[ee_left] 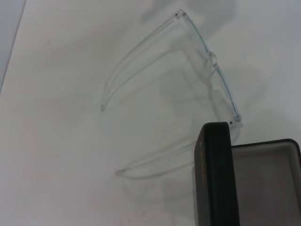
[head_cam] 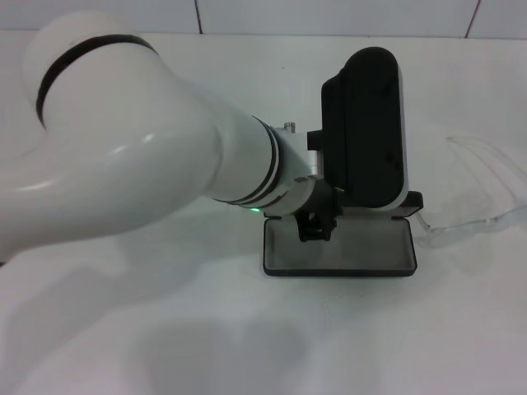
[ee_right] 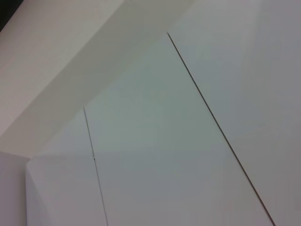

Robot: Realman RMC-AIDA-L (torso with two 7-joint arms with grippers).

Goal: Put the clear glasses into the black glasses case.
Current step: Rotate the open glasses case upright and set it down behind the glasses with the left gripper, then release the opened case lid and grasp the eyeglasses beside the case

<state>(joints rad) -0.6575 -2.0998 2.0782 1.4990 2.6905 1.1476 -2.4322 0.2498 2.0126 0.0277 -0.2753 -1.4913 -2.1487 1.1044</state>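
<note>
- The case (head_cam: 339,248) lies open on the white table (head_cam: 247,346), just below the centre of the head view, its grey-lined tray bare and its lid (head_cam: 366,132) standing up behind it at 12 o'clock.
- The glasses (head_cam: 486,193) sit on the table at about 3 o'clock from the case, arms unfolded; nothing holds them. In the left wrist view the glasses (ee_left: 211,70) have one front corner close against the lid's edge, though whether they touch I cannot tell.
- The left gripper (head_cam: 315,222) hangs over the tray's back left part, near the hinge. Its fingers are mostly hidden by the wrist, so whether it is clenched or released cannot be told; it carries nothing visible.
- The right arm is out of sight; its camera shows only pale wall panels.
- By my reading the opening is done: the lid is up. Still to do: pick up the glasses, likely fold the arms since the frame looks wider than the case, and lay them in the tray.
</note>
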